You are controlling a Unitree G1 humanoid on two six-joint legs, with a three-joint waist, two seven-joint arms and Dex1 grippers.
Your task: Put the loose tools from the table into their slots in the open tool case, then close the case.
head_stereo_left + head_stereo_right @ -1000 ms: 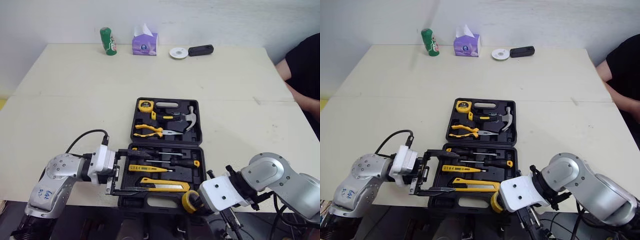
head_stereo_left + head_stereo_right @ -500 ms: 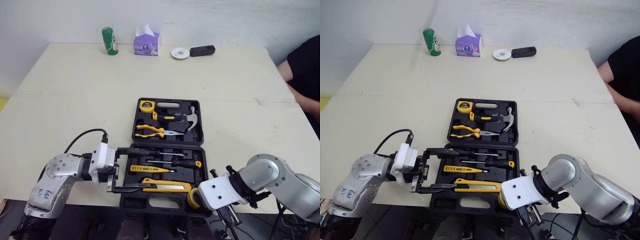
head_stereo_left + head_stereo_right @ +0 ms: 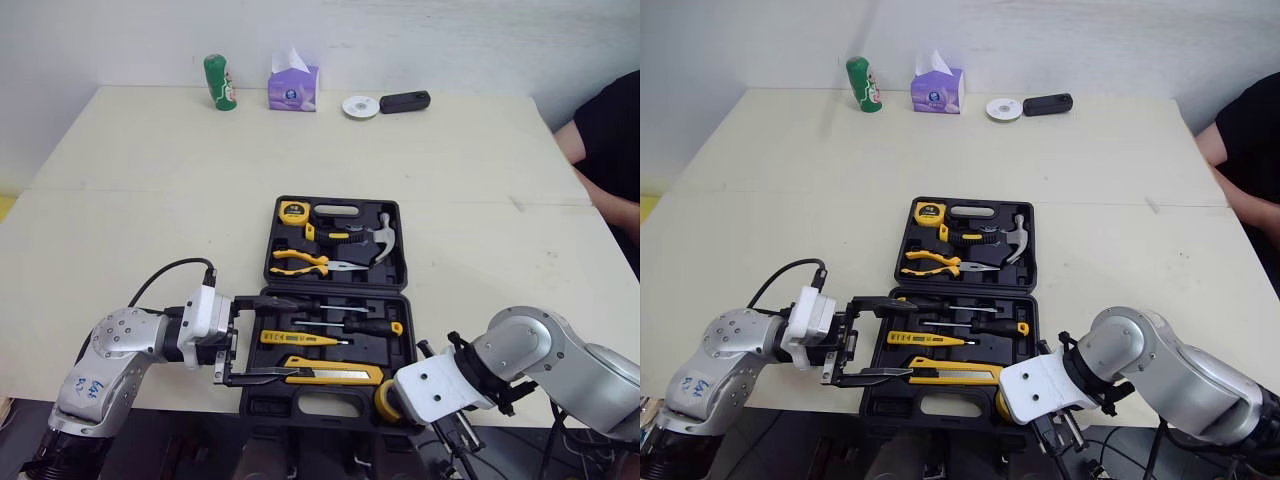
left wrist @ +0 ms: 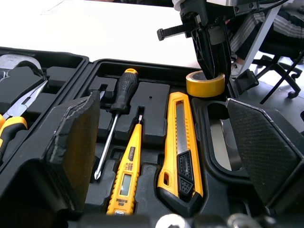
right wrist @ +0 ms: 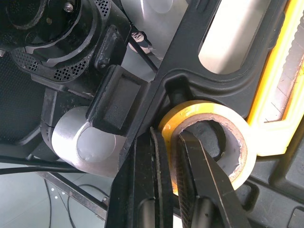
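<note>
Pale bench (image 3: 150,160) under a white wall, with a green can (image 3: 218,82) and a tissue box (image 3: 292,88) well off at the far edge. On the left, my left hand (image 3: 268,340) lies level at the left rim of the open tool case (image 3: 405,320), fingers spread wide over the near tray, gripping nothing. The screwdriver (image 3: 340,325) and utility knife (image 3: 330,374) sit in their slots, long axes running left to right. At the case's near right corner is the yellow tape roll (image 5: 237,128), core facing up. My right hand (image 5: 170,135) pinches its wall, one finger inside the core, one outside. The roll rests in the case's corner, still held by the right hand, just beside the knife's right end. I judge that arm should seat it, since the left hand is well apart across the tray. A person's dark sleeve (image 3: 610,120) shows at the right edge.
</note>
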